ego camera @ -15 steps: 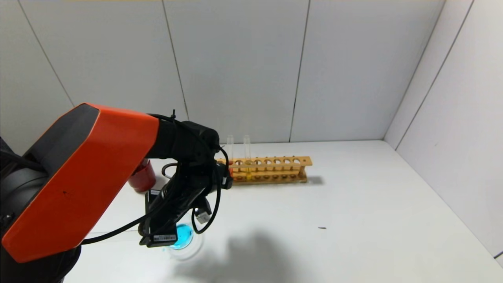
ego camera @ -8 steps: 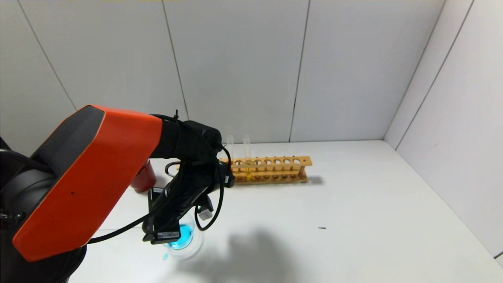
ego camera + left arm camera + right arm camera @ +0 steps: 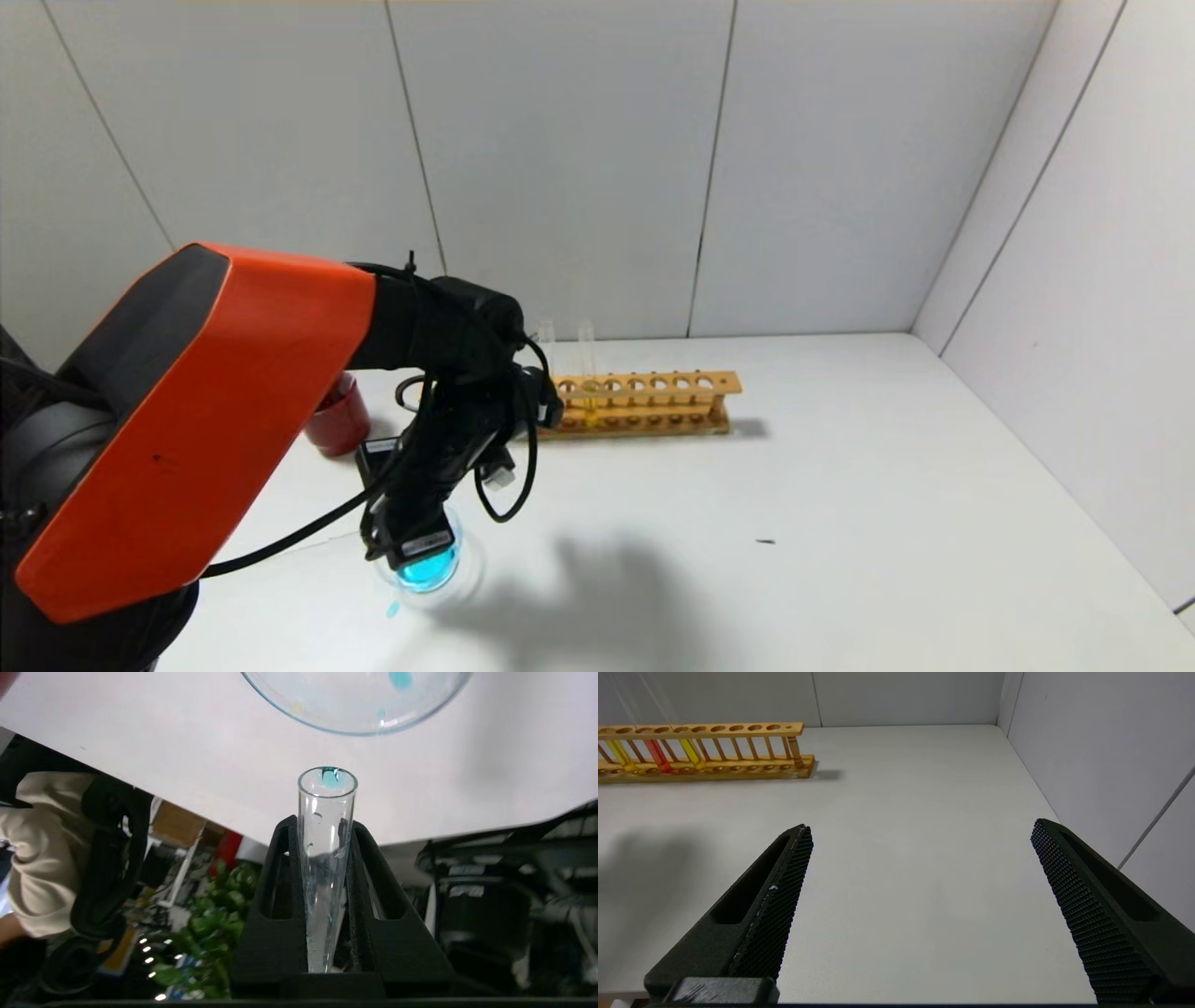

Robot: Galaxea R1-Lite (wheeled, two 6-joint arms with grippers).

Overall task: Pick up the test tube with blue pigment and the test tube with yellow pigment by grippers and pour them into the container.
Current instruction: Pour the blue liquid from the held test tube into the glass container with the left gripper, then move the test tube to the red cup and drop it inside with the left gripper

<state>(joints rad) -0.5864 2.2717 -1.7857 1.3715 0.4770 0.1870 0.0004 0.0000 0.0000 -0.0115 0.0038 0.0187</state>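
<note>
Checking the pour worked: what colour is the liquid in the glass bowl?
Bright blue-teal liquid sits in the glass bowl, under the left pincer; the head view shows it best.

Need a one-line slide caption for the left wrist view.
Left gripper holds the emptied blue-pigment tube, its mouth toward the glass container.

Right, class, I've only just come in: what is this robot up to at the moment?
The left gripper holds the test tube with blue pigment, jaws shut on it, tipped over the container. The tube looks nearly drained and blue liquid sits in the bowl, with a small blue spot on the table beside it. The right gripper hangs open over bare table. The yellow tubes wait in the wooden rack.
</note>
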